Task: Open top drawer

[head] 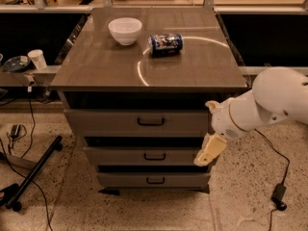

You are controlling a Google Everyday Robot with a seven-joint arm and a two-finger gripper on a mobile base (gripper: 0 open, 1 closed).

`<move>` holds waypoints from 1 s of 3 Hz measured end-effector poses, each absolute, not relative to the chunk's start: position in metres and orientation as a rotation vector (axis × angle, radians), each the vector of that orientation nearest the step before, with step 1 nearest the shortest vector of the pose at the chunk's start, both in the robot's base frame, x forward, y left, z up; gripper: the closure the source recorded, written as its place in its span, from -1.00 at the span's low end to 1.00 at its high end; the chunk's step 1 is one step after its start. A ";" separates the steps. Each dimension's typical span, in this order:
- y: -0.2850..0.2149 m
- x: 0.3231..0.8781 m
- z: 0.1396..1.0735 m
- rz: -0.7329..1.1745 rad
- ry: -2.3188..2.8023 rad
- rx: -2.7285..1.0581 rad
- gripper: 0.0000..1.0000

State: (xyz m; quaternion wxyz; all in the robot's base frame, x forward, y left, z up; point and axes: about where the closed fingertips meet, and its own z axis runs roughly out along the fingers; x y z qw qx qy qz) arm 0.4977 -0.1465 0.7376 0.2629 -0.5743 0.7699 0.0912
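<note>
We see the arm (269, 102) coming in from the right edge, its bulky white shell level with the cabinet's right side. The forearm slopes down and to the left toward the wrist. The cream gripper (210, 149) hangs off the wrist, pointing down-left. It overlaps the right end of the middle drawer (120, 155), just below the top drawer's lower right corner. We think it sits in front of the fronts rather than touching them, but the view is too soft to be sure. The gripper is spread wide, and nothing shows in its grasp.

The top drawer (106, 122) is the widest front, directly under the surface (96, 66), with a dark gap above it. Its dark loop handle (150, 122) sits at centre, well left of the gripper. The bottom drawer (125, 179) is lowest and narrowest.

On the surface, a white bowl (125, 30) stands upright at the back left, and a blue can (165, 44) lies on its side just right of it.
</note>
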 end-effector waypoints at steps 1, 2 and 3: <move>-0.149 0.492 0.716 0.289 2.131 -1.544 -1.00; -0.148 0.495 0.716 0.288 2.126 -1.540 -1.00; -0.144 0.509 0.716 0.311 2.111 -1.530 -1.00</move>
